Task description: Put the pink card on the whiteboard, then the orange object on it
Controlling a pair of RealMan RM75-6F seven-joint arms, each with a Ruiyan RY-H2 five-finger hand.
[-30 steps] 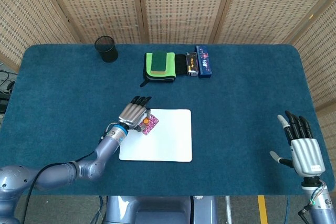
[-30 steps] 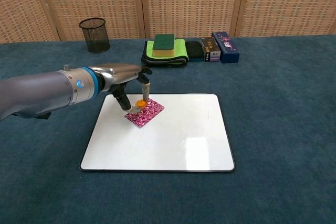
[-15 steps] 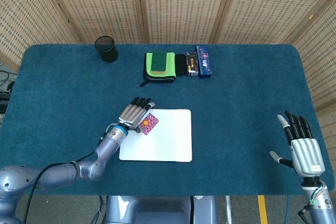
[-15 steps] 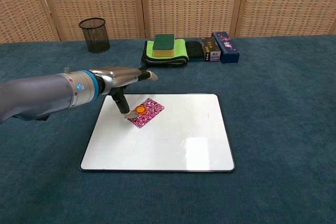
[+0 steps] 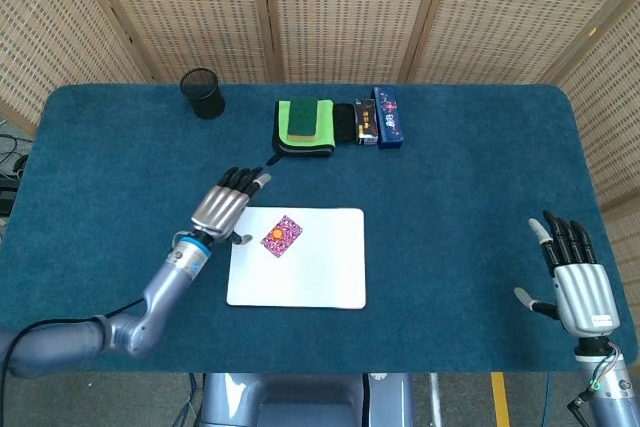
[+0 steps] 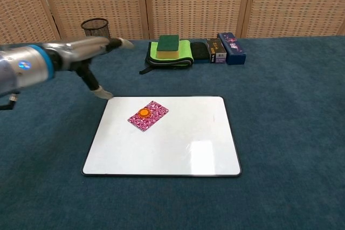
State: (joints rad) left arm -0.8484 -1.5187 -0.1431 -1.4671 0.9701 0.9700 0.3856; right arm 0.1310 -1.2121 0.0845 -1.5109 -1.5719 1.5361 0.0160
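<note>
The pink patterned card (image 5: 281,236) (image 6: 147,116) lies flat on the upper left part of the whiteboard (image 5: 320,272) (image 6: 178,144). A small round orange object (image 5: 272,238) (image 6: 144,112) sits on the card's left half. My left hand (image 5: 225,206) (image 6: 91,52) hovers open with fingers spread, up and to the left of the board, holding nothing. At the near right edge of the table my right hand (image 5: 573,275) is open with fingers pointing up; the chest view does not show it.
A black mesh pen cup (image 5: 203,93) (image 6: 97,35) stands at the back left. At the back middle lie a green cloth with a sponge on top (image 5: 305,127) (image 6: 168,48), a black box (image 6: 215,50) and a blue box (image 5: 388,115) (image 6: 232,47).
My left hand let go of the orange object, which stays on the card. The hand opened and pulled back up and to the left, off the whiteboard. The right hand has not moved.
</note>
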